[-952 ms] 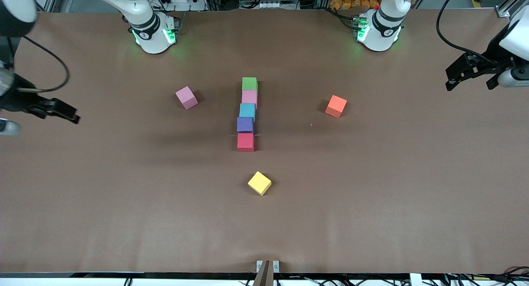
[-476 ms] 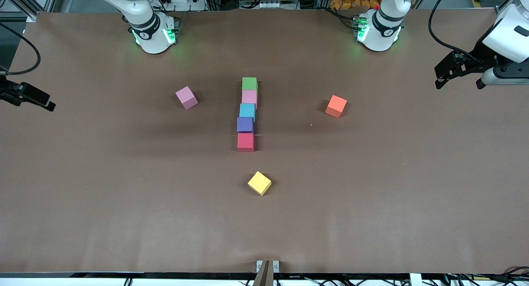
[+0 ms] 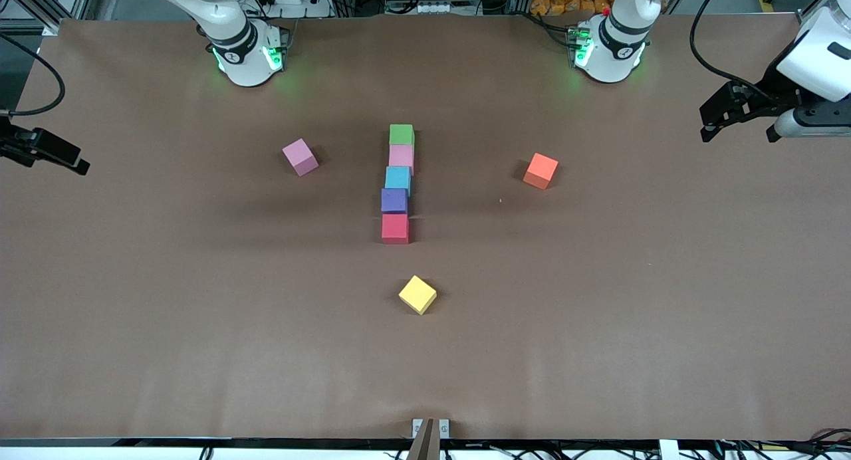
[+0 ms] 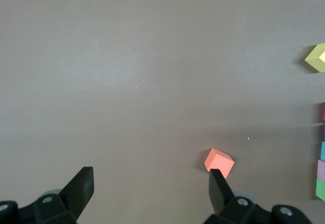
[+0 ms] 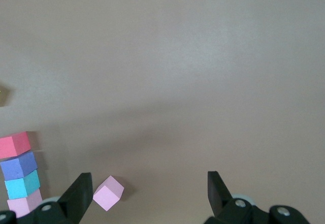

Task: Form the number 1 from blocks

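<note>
Five cubes stand in a single-file column at the table's middle: green [image 3: 401, 134], pink [image 3: 401, 156], teal-blue [image 3: 397, 179], purple [image 3: 394, 200] and red [image 3: 395, 228]. A second pink cube [image 3: 300, 157] [image 5: 108, 193] lies apart toward the right arm's end. An orange cube [image 3: 540, 170] [image 4: 219, 162] lies toward the left arm's end. A yellow cube [image 3: 417, 294] sits nearer the camera than the column. My left gripper [image 3: 739, 121] [image 4: 151, 183] hangs open and empty over its end of the table. My right gripper [image 3: 56, 155] [image 5: 149, 187] hangs open and empty at the opposite end.
The brown table [image 3: 598, 300] carries only the cubes. Both arm bases [image 3: 243, 51] [image 3: 608, 44] stand along its edge farthest from the camera. A small bracket [image 3: 430, 428] sits at the table's edge nearest the camera.
The right gripper drew back outward toward its own table end over the first half second, well out to the edge, then stayed nearly still. The cubes have not moved.
</note>
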`<state>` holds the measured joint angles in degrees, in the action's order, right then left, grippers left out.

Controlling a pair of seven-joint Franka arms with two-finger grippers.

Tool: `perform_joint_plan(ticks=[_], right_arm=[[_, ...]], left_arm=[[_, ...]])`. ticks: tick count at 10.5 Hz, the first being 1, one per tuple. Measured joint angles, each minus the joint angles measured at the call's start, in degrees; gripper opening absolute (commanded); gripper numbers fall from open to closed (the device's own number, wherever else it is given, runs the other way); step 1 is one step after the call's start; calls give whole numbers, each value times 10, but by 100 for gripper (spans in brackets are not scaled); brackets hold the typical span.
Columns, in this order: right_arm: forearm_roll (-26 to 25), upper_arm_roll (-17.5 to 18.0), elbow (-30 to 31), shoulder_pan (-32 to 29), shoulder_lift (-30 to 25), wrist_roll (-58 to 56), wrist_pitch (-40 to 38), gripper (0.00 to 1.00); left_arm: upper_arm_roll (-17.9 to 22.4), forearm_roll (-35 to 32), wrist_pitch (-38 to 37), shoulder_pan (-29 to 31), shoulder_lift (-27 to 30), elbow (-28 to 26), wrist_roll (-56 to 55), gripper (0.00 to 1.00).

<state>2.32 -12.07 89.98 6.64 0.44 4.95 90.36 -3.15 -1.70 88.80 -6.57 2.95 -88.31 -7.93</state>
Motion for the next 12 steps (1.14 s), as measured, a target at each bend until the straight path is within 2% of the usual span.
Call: perform_joint_plan(ticks=[3, 6, 12], right_arm=[[0, 8, 0, -6, 0, 0, 1, 100], [0, 56, -1, -54, 0, -10, 1, 100], [0, 62, -1, -58, -1, -12, -3, 100]], left_arm=[[0, 2, 0, 0, 0, 0, 0, 100], [0, 2, -2, 0, 0, 0, 0, 100], [0, 12, -6, 1, 0, 0, 0, 100]])
